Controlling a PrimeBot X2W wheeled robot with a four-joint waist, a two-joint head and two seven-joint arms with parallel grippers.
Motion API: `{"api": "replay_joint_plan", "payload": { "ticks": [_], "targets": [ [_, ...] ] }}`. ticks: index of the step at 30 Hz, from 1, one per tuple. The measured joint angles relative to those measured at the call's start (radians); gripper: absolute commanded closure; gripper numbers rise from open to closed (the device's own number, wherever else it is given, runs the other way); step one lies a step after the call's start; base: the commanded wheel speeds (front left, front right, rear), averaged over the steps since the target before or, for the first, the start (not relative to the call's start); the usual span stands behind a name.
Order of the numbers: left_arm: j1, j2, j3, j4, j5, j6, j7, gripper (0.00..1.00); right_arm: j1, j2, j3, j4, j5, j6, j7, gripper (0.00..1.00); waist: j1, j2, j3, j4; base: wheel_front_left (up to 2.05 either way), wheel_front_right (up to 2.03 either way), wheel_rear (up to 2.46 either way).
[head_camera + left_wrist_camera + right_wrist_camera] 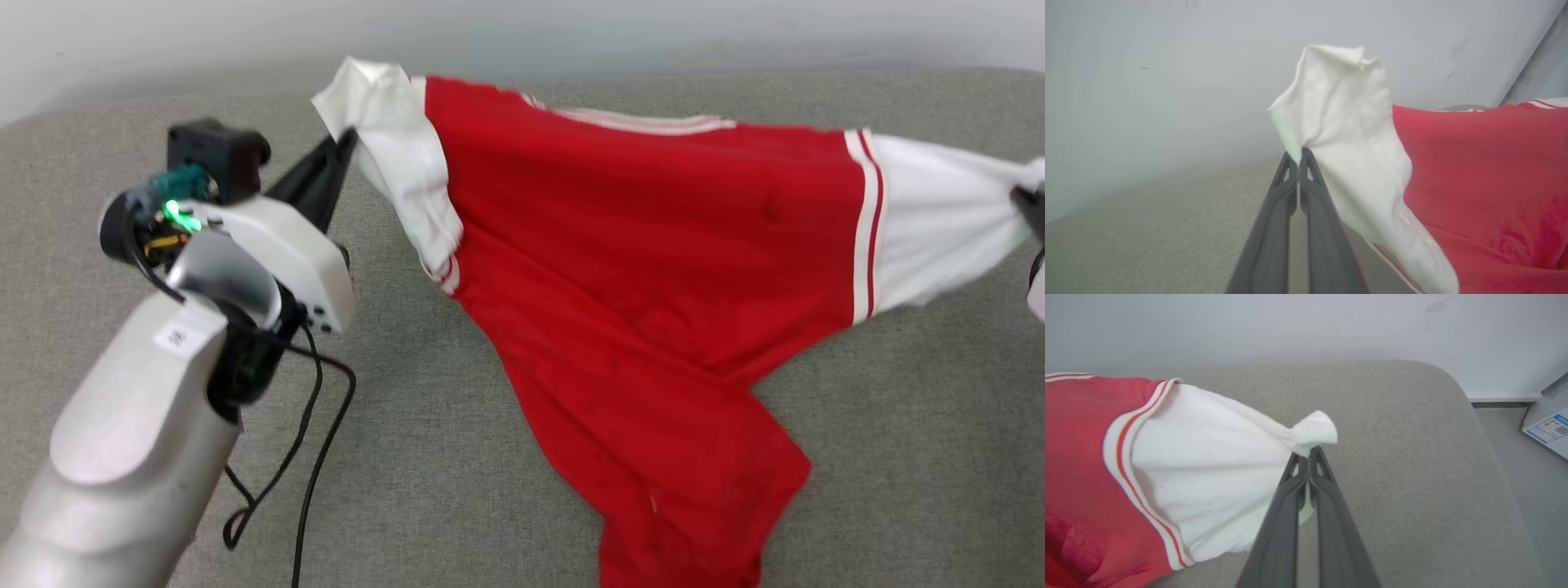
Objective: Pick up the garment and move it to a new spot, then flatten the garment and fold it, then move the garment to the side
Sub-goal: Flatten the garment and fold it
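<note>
The garment (645, 269), a red jersey with white sleeves and red-and-white striped trim, hangs stretched between both arms above the grey cushion (457, 457). My left gripper (349, 139) is shut on the tip of the left white sleeve (1339, 122), whose cloth bunches above the fingertips. At the right edge of the head view, my right gripper (1024, 200) is shut on the tip of the other white sleeve (1208, 473). In the right wrist view the right gripper (1308, 451) pinches a small tuft of white fabric. The jersey's lower body droops down onto the cushion.
The grey cushion's rounded right edge (1486, 428) drops to the floor, where a cardboard box (1549, 424) with a label lies. A pale wall (1167, 81) runs behind the cushion. A black cable (314, 441) loops under my left forearm.
</note>
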Motion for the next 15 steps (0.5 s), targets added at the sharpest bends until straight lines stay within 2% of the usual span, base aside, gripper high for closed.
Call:
{"api": "replay_joint_plan", "payload": {
  "ticks": [7,15],
  "targets": [
    [-0.225,-0.02,0.027,0.155,-0.007,-0.036,-0.008,1.0,-0.199,0.02,0.005,0.025,-0.044,0.0,-0.038,1.0,0.0,0.0,0.014,-0.003,0.0,0.0,0.0],
    [-0.548,-0.021,0.04,0.315,0.062,-0.062,-0.068,1.0,-0.531,0.043,-0.014,0.098,-0.12,0.0,-0.139,1.0,0.0,0.0,0.108,-0.007,0.0,0.0,0.0]
  ]
}}
